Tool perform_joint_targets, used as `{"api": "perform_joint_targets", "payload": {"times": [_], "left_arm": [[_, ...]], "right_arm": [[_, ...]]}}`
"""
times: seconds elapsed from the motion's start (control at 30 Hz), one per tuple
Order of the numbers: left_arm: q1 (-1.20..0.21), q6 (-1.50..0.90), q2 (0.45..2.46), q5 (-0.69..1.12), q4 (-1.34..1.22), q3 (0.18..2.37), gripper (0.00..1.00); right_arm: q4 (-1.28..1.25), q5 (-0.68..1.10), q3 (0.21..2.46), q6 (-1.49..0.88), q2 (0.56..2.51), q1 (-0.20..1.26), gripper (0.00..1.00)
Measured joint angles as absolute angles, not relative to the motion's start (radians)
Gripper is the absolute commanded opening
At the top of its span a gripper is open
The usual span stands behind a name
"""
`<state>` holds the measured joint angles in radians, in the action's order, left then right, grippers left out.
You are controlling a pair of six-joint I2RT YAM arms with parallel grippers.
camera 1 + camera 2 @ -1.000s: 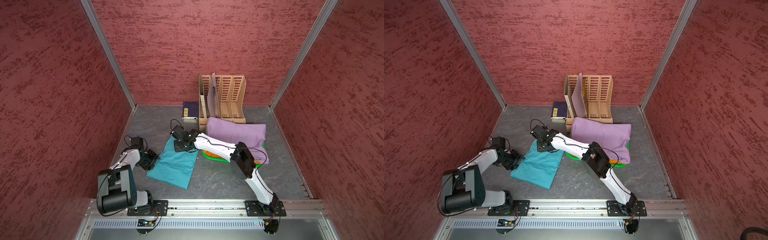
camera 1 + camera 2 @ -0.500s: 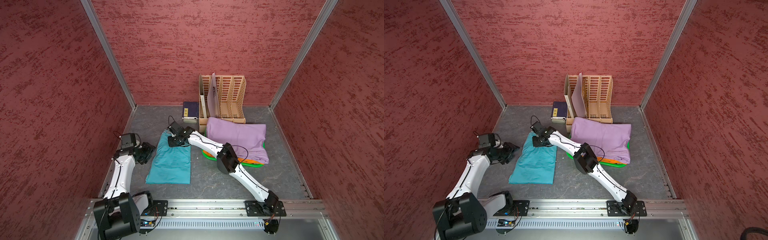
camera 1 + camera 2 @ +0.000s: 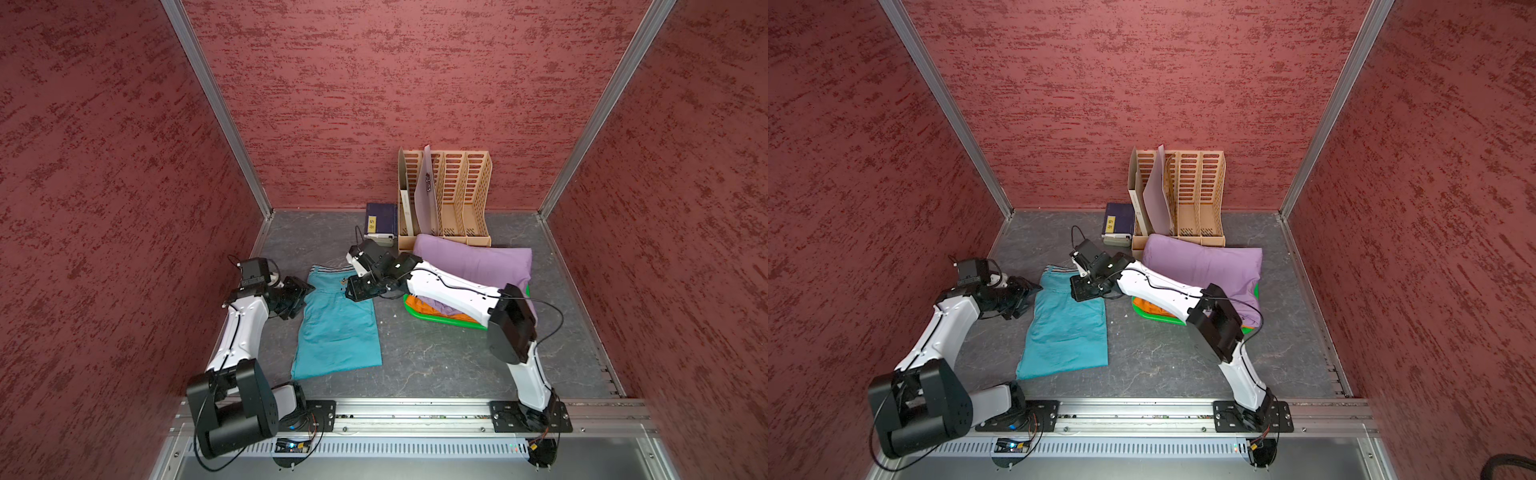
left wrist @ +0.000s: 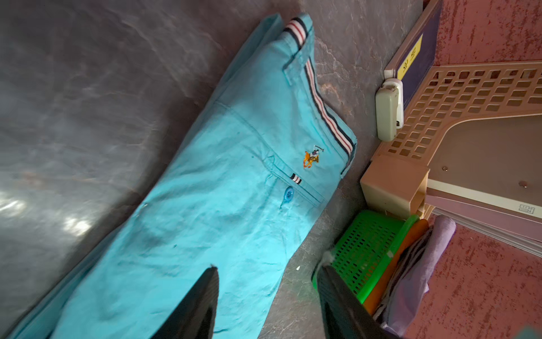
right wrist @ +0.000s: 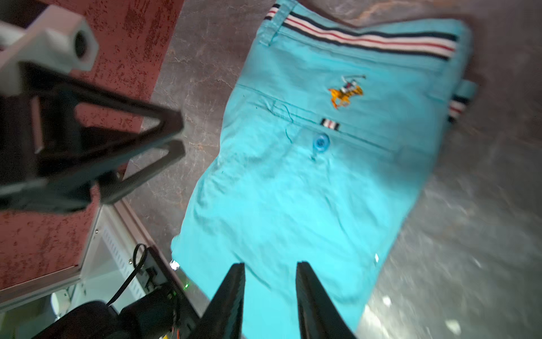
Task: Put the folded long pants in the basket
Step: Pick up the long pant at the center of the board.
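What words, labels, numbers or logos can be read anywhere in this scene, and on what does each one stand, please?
No text can be read for certain.
Yellow label on the dark blue book: dark characters, too blurred to read.
Small boxed mark on the pale folder: too small to read.
Teal pants: embroidered horse-and-rider logo, no letters.

Pants (image 3: pixel 338 328) on the floor (image 3: pixel 436 361) lie left of the basket (image 3: pixel 432 318) (organiser (image 3: pixel 457 195) behind).
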<state>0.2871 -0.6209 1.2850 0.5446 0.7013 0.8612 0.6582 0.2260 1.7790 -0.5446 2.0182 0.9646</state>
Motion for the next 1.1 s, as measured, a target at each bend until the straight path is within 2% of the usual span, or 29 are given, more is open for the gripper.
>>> {"api": "perform_joint_targets", "payload": {"times": [0.1, 0.2, 0.37, 0.47, 0.57, 0.77, 0.87, 0.9, 1.03, 1.1], "left_arm": [[0.234, -0.619, 1.392, 0.552, 0.685, 0.963, 0.58], [0.184, -0.606, 1.531, 0.564, 0.681, 1.104, 0.56], [0.097, -0.542, 1.81, 0.567, 0.72, 1.385, 0.54], [0.064, -0.506, 1.892, 0.553, 0.751, 1.439, 0.55], [0.08, -0.476, 1.924, 0.54, 0.805, 1.439, 0.55], [0.222, -0.451, 1.969, 0.51, 0.871, 1.432, 0.54], [0.276, -0.451, 1.95, 0.489, 0.883, 1.401, 0.55], [0.293, -0.451, 1.934, 0.484, 0.884, 1.382, 0.55], [0.356, -0.45, 1.818, 0.466, 0.905, 1.303, 0.56], [0.376, -0.442, 1.758, 0.466, 0.915, 1.282, 0.58]], "right_arm": [[0.604, 0.216, 1.588, -0.585, 1.908, 1.026, 0.23], [0.575, 0.216, 1.468, -0.624, 1.898, 1.113, 0.2], [0.552, 0.218, 1.434, -0.667, 1.991, 1.202, 0.16], [0.539, 0.202, 1.434, -0.673, 2.042, 1.2, 0.15], [0.554, 0.193, 1.461, -0.672, 2.07, 1.19, 0.15], [0.591, 0.15, 1.497, -0.647, 2.093, 1.131, 0.16], [0.658, 0.106, 1.543, -0.613, 2.109, 1.034, 0.21], [0.688, 0.08, 1.578, -0.598, 2.127, 0.994, 0.26], [0.801, -0.039, 1.81, -0.548, 2.239, 0.873, 0.38], [0.821, -0.08, 1.896, -0.521, 2.268, 0.844, 0.41]]}}
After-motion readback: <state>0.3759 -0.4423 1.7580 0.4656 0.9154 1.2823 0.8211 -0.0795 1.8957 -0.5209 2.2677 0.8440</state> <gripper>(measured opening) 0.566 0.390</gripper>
